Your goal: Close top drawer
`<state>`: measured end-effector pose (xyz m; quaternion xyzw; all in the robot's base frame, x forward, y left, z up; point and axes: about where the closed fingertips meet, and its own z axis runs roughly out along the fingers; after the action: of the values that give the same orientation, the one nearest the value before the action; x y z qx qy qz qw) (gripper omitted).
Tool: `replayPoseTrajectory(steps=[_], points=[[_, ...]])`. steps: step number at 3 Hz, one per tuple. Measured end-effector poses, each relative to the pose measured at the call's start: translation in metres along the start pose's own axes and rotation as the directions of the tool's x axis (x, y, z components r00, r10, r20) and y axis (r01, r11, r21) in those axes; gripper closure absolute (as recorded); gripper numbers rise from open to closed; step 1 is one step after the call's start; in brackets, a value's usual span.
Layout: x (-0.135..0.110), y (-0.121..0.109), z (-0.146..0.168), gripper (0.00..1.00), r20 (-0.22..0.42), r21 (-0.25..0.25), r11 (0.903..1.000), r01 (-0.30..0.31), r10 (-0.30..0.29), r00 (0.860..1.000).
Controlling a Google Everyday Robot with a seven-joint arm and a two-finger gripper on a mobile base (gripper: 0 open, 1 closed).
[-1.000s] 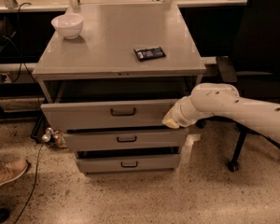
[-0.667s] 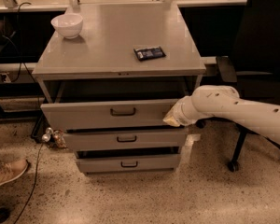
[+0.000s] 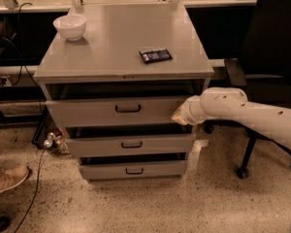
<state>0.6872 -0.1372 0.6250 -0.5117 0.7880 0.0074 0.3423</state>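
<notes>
The top drawer [image 3: 102,111] of the grey cabinet [image 3: 121,38] stands a little way out, with a dark gap above its plain front. Its dark loop handle [image 3: 128,108] is at the centre. My gripper [image 3: 181,115] is at the end of the white arm [image 3: 242,110] that reaches in from the right. It rests against the right end of the top drawer's front.
A white bowl [image 3: 70,25] and a dark packet [image 3: 155,55] lie on the cabinet top. The middle drawer [image 3: 131,143] and bottom drawer [image 3: 133,170] also stand slightly out. A black office chair [image 3: 271,47] is at the right. A shoe [image 3: 7,179], a cable and cans [image 3: 53,142] are at the left.
The top drawer's front has moved back into the cabinet and the gap above it has narrowed. My gripper has moved in with it, staying on the drawer's right end.
</notes>
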Motion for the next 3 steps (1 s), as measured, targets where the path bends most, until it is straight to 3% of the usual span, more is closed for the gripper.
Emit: replayPoseTrajectory(steps=[1,3], points=[[-0.0070,-0.0178,0.0030,1.00,0.024,0.039,0.9992,0.006,-0.006,1.000],[-0.0070,-0.0177,0.0028,1.00,0.024,0.039,0.9992,0.005,-0.006,1.000]])
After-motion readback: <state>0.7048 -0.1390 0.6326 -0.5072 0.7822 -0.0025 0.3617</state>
